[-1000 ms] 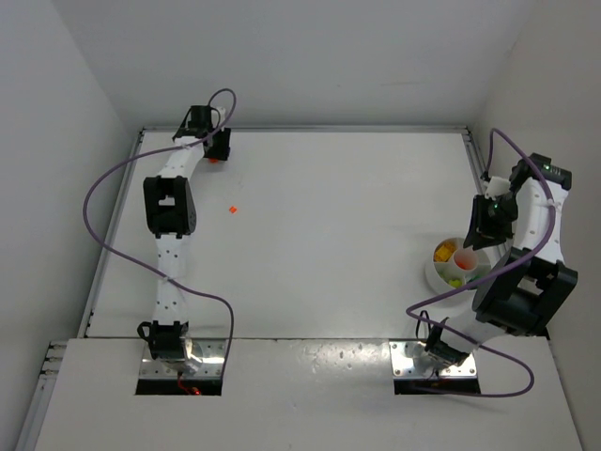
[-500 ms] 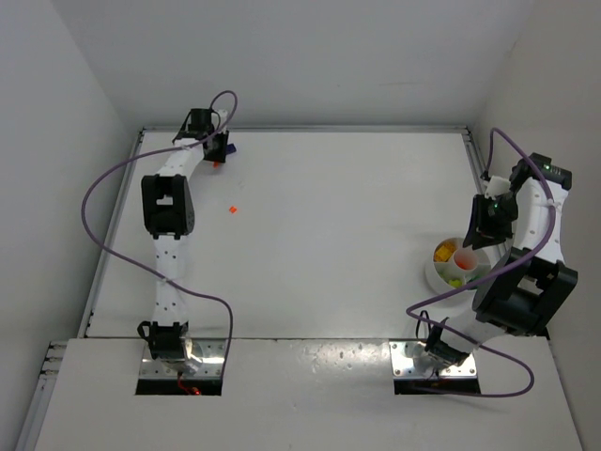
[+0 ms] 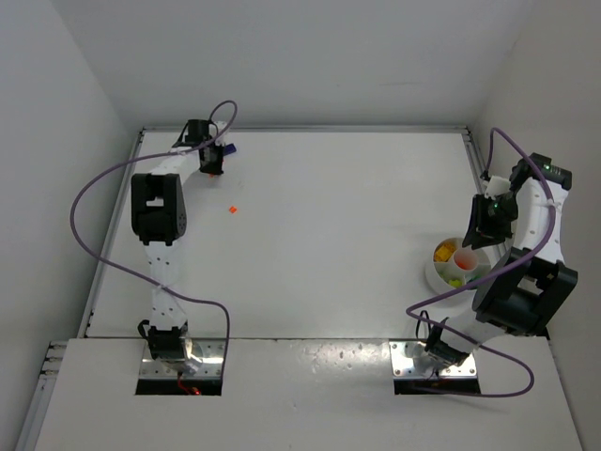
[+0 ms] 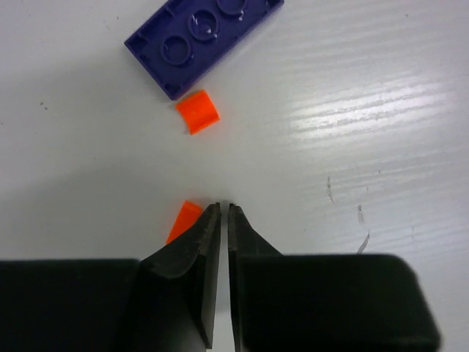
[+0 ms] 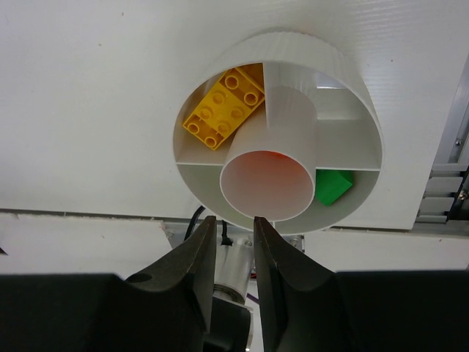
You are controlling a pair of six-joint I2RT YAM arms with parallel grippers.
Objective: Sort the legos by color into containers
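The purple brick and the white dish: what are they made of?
The purple brick looks like glossy moulded plastic: light glints on its round rings. The white dish seems thin matte plastic, its outer wall finely ribbed, though that is uncertain.

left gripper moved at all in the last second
Yes: the left gripper has slid slightly left and nearer, away from the table's back edge, uncovering a purple lego.

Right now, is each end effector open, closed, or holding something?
Left end effector: closed, nothing held; an orange brick lies beside its tip.
Right end effector: partly open, empty, by the white dish.
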